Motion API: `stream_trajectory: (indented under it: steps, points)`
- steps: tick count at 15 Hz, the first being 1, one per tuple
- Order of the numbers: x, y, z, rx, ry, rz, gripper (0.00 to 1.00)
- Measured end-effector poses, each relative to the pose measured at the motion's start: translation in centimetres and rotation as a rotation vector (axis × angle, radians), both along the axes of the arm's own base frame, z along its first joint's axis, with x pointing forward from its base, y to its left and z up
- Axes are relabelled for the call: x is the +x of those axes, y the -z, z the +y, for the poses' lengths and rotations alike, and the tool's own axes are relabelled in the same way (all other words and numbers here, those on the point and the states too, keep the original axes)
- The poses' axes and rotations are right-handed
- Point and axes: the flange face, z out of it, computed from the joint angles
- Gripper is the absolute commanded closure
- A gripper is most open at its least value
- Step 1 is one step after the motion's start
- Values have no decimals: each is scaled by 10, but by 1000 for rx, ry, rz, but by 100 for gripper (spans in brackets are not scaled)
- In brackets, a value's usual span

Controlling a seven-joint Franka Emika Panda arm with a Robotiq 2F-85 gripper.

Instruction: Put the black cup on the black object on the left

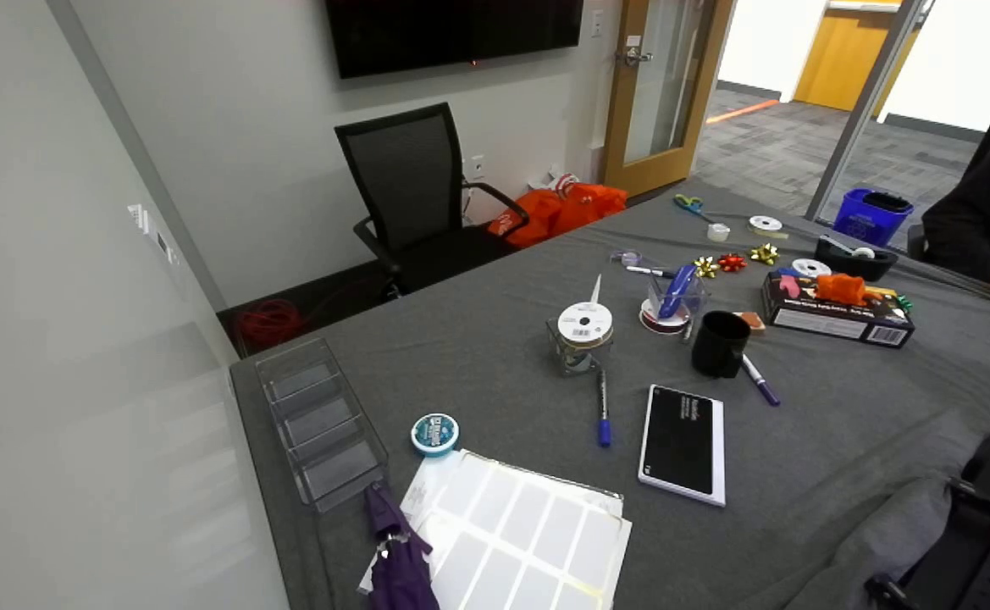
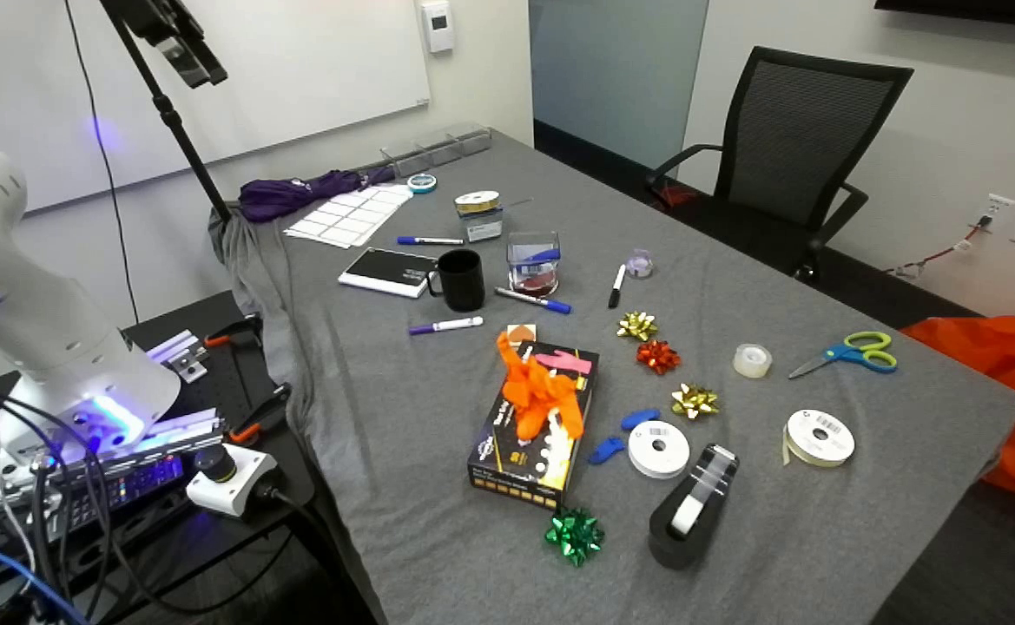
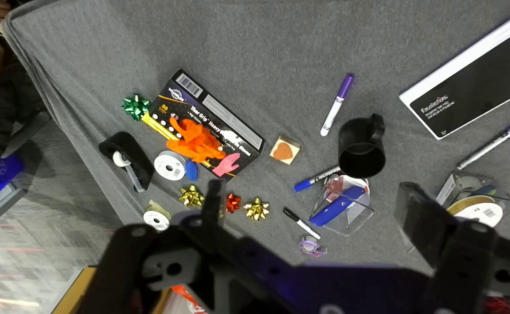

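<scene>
Wrist view: black cylindrical cup (image 3: 354,135) flanked by purple-capped white marker (image 3: 337,104) (11 o'clock) and transparent rectangular box (image 3: 354,219) (7 o'clock); fingers (image 3: 421,222) spread wide.

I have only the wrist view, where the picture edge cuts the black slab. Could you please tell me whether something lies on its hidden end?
Observer: No; in an exterior view the black slab shows whole, with nothing on it.
Operator: Thank you. What is near it, outside my picture?
Observer: White sheets, lying apart from the slab.
Operator: Is there some sharp tool which I cannot see?
Observer: Yes, scissors near the edge of the table.
</scene>
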Motion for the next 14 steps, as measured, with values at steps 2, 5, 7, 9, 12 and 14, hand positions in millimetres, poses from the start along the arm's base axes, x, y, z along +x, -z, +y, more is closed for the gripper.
stream_trajectory:
  steps: [2,5,7,9,12,14]
  points:
    - [0,0,0,0,0,0,0]
    - [0,0,0,0,0,0,0]
    - [0,0,0,0,0,0,0]
    - [0,0,0,0,0,0,0]
    - [0,0,0,1,2,-1,0]
    - [2,1,1,14,33,-14,0]
